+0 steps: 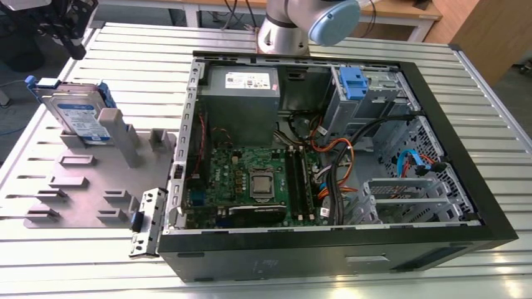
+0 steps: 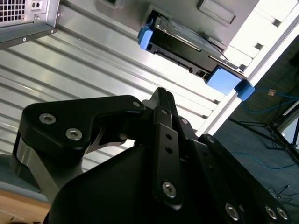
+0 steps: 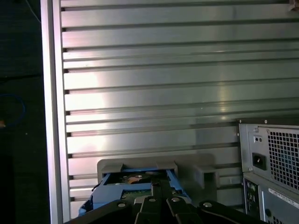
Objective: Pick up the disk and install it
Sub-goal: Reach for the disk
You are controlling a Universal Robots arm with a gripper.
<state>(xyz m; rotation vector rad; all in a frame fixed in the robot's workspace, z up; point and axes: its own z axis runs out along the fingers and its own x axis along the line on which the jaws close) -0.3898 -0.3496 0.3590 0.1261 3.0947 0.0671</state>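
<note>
Gripper (image 2: 162, 92) near disk (image 1: 79, 115) in grey holder (image 1: 83, 184)

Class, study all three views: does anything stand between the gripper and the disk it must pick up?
Nothing visible does. In the exterior view the gripper hangs above and apart from the disk, which stands on edge in its grey holder, with nothing between them. In the second wrist view, just slatted table shows between them.
</note>
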